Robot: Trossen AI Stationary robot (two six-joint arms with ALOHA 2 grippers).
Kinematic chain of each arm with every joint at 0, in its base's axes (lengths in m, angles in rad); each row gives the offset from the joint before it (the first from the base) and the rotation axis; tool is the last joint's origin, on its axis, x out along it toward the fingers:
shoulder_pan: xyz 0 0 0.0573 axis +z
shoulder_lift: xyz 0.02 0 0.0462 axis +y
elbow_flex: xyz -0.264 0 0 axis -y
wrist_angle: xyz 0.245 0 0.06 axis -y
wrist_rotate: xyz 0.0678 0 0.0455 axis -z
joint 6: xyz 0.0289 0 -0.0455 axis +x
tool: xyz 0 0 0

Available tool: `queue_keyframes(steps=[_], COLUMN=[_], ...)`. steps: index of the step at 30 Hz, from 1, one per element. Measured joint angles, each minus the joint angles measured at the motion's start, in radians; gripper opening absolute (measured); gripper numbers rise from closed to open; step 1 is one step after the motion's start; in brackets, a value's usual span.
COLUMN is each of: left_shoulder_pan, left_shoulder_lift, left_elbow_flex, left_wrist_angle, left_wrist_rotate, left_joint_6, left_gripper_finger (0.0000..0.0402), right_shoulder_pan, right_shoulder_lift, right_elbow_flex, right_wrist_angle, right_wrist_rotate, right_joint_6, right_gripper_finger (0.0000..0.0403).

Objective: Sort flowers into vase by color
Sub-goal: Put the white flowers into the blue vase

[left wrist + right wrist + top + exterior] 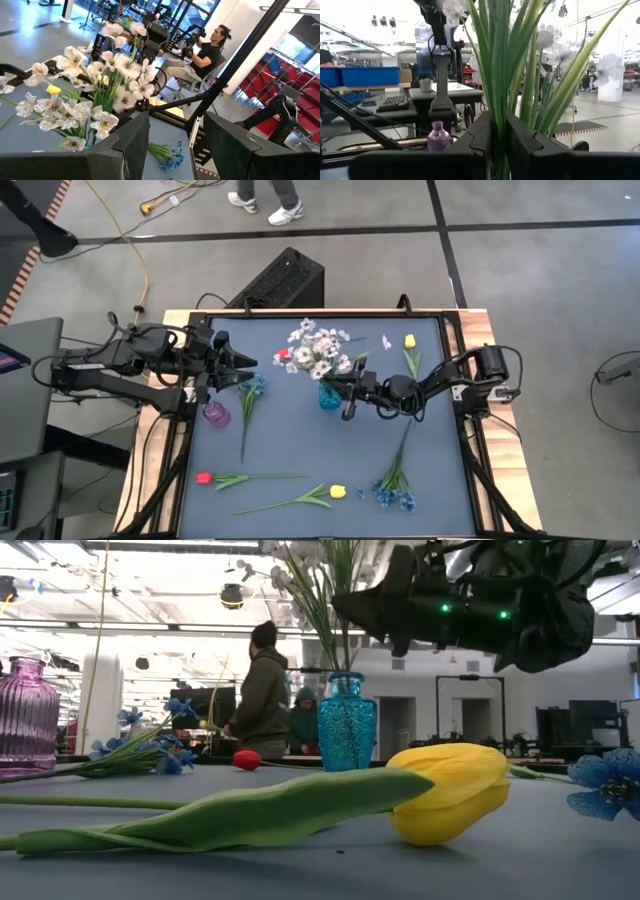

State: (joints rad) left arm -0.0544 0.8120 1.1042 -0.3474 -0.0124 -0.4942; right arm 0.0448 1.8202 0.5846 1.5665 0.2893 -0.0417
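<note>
My right gripper (347, 392) is clamped on the green stems of the white flowers (315, 352), just above the blue vase (329, 396), near mid-surface. My left gripper (243, 363) hovers w/ fingers apart beside the purple vase (216, 414), holding nothing.

Still loose on the surface (300, 442): blue sprays (252, 392) and (394, 492), red tulip (204, 478), yellow tulips (338, 492) and (409, 341).

Risks, imo: the vase is light and narrow, so any sideways drag on the stems could tip it. Letting go too high may let the bunch spring out. A red bloom (282, 355) lies by the white ones and could get swept along.
</note>
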Motion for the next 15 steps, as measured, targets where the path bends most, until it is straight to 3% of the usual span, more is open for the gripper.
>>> queue_keyframes(steps=[8,15], left_shoulder_pan=[0.000,0.000], left_shoulder_lift=[0.000,0.000], left_elbow_flex=[0.000,0.000], left_wrist_angle=[-0.005,-0.009], left_wrist_rotate=[0.000,0.001], left_joint_6=[0.000,-0.005], left_gripper_finger=[0.0177,0.0177], right_shoulder_pan=[0.005,0.011], right_shoulder_lift=[-0.023,-0.024], right_elbow_flex=[0.002,0.002], right_wrist_angle=[-0.047,-0.138], right_wrist_rotate=[0.001,0.007], right_joint_6=[-0.015,0.031], right_gripper_finger=[0.0115,0.0187])
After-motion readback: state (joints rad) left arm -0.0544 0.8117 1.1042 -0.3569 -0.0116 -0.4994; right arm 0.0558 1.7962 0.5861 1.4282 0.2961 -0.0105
